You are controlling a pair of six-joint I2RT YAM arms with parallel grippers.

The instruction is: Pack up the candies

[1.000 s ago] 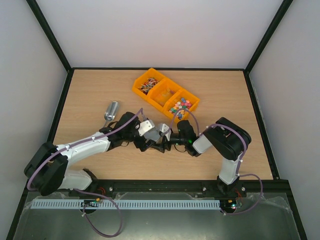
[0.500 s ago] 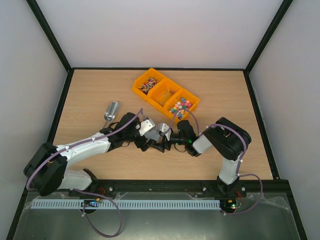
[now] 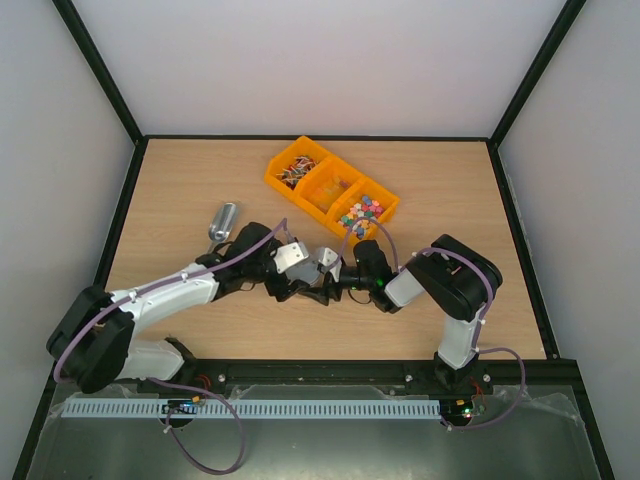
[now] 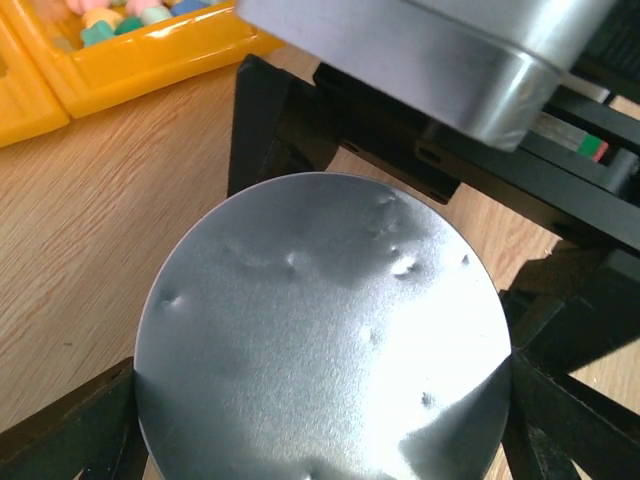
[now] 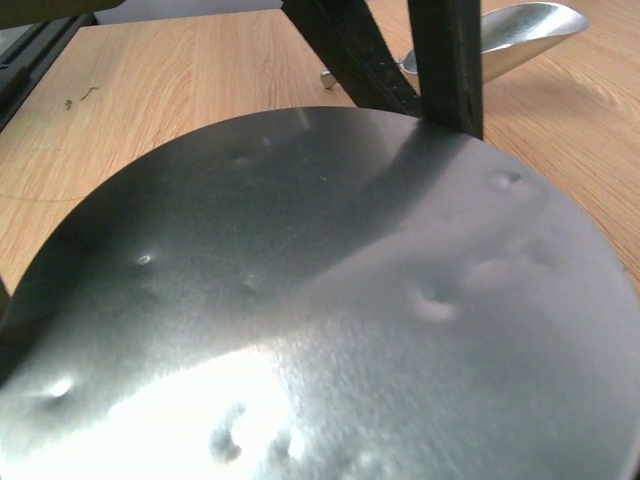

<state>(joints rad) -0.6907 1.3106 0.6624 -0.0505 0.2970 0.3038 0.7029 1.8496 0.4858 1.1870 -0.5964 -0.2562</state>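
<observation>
The candies lie in an orange three-compartment tray (image 3: 386, 206): red-white-dark pieces (image 3: 293, 171), amber pieces (image 3: 330, 189), pastel cubes (image 3: 361, 211). The pastel cubes also show in the left wrist view (image 4: 110, 15). My left gripper (image 3: 288, 270) is shut on one end of a round silver tin, held by its edges between the black fingers (image 4: 85, 430). My right gripper (image 3: 338, 278) meets it mid-table and is shut on the tin's other end, whose dented face (image 5: 330, 320) fills the right wrist view and hides its fingers. Both grippers hold the one tin.
A silver metal scoop (image 3: 222, 222) lies on the table left of the grippers and shows in the right wrist view (image 5: 520, 28). The tray stands just behind the grippers. Black rails edge the table.
Almost nothing. Both grippers keep hold of the tin at mid-table, and the left one has edged slightly to the left.
</observation>
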